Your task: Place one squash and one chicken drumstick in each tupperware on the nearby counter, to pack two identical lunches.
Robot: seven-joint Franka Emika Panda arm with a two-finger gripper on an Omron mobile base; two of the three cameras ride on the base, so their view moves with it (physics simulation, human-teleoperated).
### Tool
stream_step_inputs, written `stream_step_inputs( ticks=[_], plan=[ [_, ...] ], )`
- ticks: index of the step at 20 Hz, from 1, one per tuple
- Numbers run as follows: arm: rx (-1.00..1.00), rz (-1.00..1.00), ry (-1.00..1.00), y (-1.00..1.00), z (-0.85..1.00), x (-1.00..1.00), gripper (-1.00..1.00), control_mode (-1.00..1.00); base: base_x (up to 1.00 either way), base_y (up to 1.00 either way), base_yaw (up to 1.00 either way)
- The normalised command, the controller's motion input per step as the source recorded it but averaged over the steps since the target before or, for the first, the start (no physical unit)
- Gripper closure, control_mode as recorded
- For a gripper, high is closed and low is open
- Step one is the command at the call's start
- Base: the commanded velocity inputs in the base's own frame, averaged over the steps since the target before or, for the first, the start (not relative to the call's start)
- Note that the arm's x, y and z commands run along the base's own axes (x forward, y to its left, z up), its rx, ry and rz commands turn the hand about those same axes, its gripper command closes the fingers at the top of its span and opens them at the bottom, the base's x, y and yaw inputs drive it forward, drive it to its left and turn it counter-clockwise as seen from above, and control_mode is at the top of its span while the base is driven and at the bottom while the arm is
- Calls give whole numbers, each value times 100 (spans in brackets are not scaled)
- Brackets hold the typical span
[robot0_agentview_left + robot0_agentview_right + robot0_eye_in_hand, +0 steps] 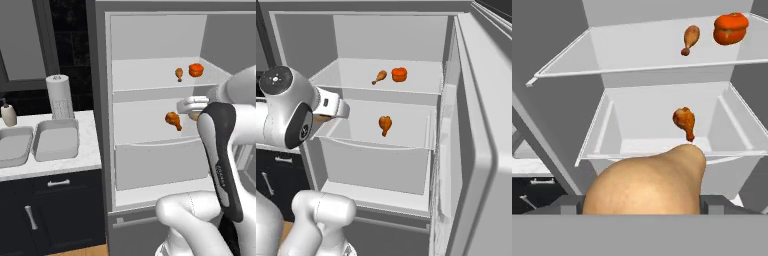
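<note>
- The fridge (476, 130) stands open beside the counter (75, 160), and everything here is placed from it.
- The gripper (643, 202) sits just in front of the fridge's middle shelf (401, 137), jaws spread wide around a tan squash (647, 182), one finger at each flank of it; the squash looks held between them.
- In the left base view a sliver of that squash (194, 116) peeks out past the hand, just beside the fridge's middle shelf.
- A drumstick (385, 124) lies on the middle shelf, apart from the gripper.
- On the fridge's upper shelf (356, 80) lie a smaller drumstick (379, 77) and, just beside it, an orange-red squash (399, 74).
- Two tupperware trays (56, 139) (12, 146) rest side by side on the counter, to the left of the fridge; both look bare inside.
- A paper towel roll (59, 96) stands upright behind the tray nearer the fridge.
- A soap bottle (8, 113) stands farther from the fridge, behind the other tray.
</note>
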Motion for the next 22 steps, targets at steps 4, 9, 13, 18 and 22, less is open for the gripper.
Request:
stream_step_inputs(
  ticks=[4, 9, 13, 18, 22],
  plan=[
    [0, -3, 6, -4, -77, -24, 100, -100, 0, 0, 0],
    [0, -1, 0, 3, -21, -51, 100, -100, 0, 0, 0],
    [0, 0, 0, 0, 0, 0, 100, 100, -100, 89, -1],
    [0, 0, 0, 0, 0, 0, 100, 100, -42, 100, 0],
    [0, 0, 0, 0, 0, 0, 100, 100, 24, 100, -6]
  ],
)
